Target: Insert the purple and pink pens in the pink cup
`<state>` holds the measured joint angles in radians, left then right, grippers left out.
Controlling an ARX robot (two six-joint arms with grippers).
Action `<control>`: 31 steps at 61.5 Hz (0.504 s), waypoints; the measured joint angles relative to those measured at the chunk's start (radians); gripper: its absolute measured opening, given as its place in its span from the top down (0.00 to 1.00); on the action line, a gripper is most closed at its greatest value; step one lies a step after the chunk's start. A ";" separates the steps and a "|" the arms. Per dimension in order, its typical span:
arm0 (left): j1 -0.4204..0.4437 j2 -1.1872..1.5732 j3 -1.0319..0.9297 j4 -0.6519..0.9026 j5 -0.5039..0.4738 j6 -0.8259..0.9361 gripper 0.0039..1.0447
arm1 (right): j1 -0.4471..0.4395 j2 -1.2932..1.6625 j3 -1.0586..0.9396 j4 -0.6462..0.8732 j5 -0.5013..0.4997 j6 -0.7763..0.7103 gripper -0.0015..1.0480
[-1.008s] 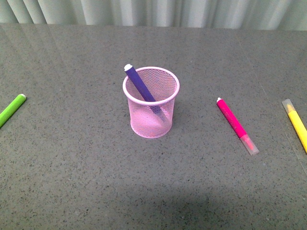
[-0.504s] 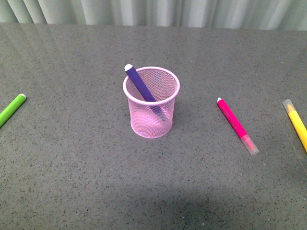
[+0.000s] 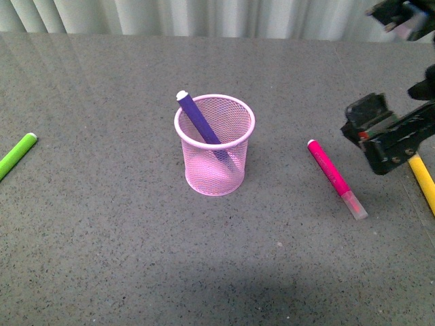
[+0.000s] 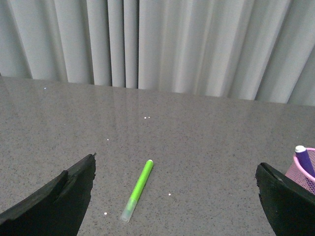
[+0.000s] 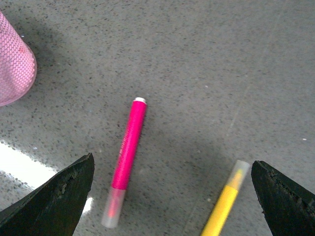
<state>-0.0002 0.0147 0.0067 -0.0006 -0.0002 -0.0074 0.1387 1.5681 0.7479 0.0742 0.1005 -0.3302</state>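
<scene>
The pink cup (image 3: pixel 214 159) stands upright mid-table, and the purple pen (image 3: pixel 196 117) leans inside it, white plug up. To its right the pink pen (image 3: pixel 333 174) lies flat on the table. My right gripper (image 3: pixel 372 139) hovers open just right of that pen. In the right wrist view the pink pen (image 5: pixel 129 145) lies between the open gripper's (image 5: pixel 172 161) fingers, toward one side, with the cup (image 5: pixel 15 64) at the frame's edge. My left gripper (image 4: pixel 176 162) is open and empty, and the cup's rim (image 4: pixel 306 174) shows at the edge of its view.
A yellow marker (image 3: pixel 424 178) lies at the right edge, partly under my right gripper, and also shows between its fingers (image 5: pixel 224 204). At the far left lies a green marker (image 3: pixel 16 154), seen too in the left wrist view (image 4: pixel 138 188). A curtain (image 3: pixel 217 17) backs the table.
My right gripper has come into the front view from the right and now hangs beside the pink pen, covering part of the yellow marker. Pens and cup have not moved.
</scene>
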 joint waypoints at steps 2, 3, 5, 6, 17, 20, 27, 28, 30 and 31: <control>0.000 0.000 0.000 0.000 0.000 0.000 0.07 | 0.008 0.027 0.014 0.000 0.001 0.012 0.07; 0.000 0.000 0.000 0.000 0.000 0.000 0.07 | 0.014 0.049 0.024 0.000 0.005 0.025 0.07; 0.000 0.000 0.000 0.000 0.000 0.000 0.07 | 0.018 0.063 0.031 0.000 0.008 0.031 0.07; 0.000 0.000 0.000 0.000 0.000 0.000 0.07 | 0.022 0.081 0.040 -0.001 0.008 0.039 0.07; 0.000 0.000 0.000 0.000 0.000 0.000 0.07 | 0.043 0.208 0.136 -0.052 -0.036 0.184 0.07; 0.000 0.000 0.000 0.000 0.000 0.000 0.07 | 0.047 0.241 0.164 -0.057 -0.029 0.208 0.07; 0.000 0.000 0.000 0.000 0.000 0.000 0.07 | 0.048 0.292 0.203 -0.073 -0.026 0.255 0.07; 0.000 0.000 0.000 0.000 0.000 0.000 0.07 | 0.048 0.302 0.210 -0.077 -0.027 0.264 0.07; 0.000 0.000 0.000 0.000 0.000 0.000 0.07 | 0.048 0.316 0.220 -0.083 -0.030 0.275 0.07; 0.000 0.000 0.000 0.000 0.000 0.000 0.07 | 0.048 0.319 0.221 -0.084 -0.030 0.276 0.07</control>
<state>0.0002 0.0147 0.0067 -0.0006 -0.0002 -0.0074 0.1867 1.8866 0.9691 -0.0093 0.0708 -0.0540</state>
